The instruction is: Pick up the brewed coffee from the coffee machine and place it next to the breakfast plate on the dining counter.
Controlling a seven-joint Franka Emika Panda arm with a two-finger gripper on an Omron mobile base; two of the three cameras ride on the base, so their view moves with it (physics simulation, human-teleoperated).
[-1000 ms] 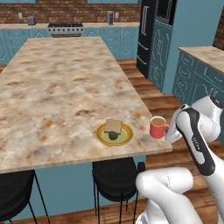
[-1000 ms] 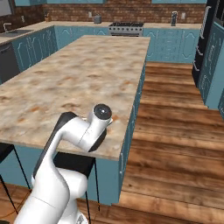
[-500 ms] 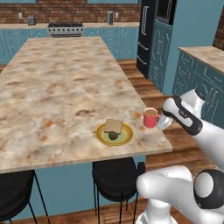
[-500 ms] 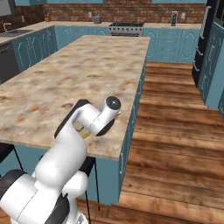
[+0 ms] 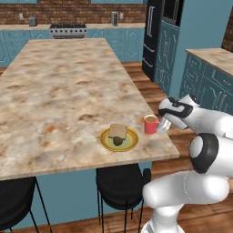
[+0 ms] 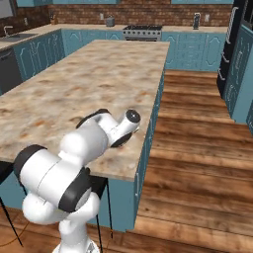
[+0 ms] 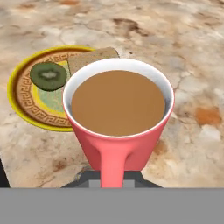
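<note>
The brewed coffee [image 5: 150,124] sits just beside the breakfast plate [image 5: 119,139], on its right in the left base view, near the corner of the dining counter [image 5: 68,91]. Whether its base already touches the surface or hangs a little above it I cannot tell. The gripper [image 5: 163,127] is at the mug's far side from the plate, and in the hand view the handle runs straight down toward the camera between the finger bases. The jaws seem to be clenched on that handle, though the fingertips themselves are hidden.

Risks, as I judge them:
- The mug is full nearly to the rim with light brown liquid [image 7: 118,103] (only a little slack), so any tilt or jolt on setting down would slop coffee onto the surface or the toast [image 7: 89,59].
- Letting go while the base is not yet flat on the stone would let it drop and tip.
- The spot is close to the counter's end edge, so a sideways drag on withdrawal could pull the mug toward that edge by its handle.
- A push the other way would knock it into the plate's rim.

The mug stands upright, long axis vertical, mouth up. Its handle points away from the plate, toward the arm.
</note>
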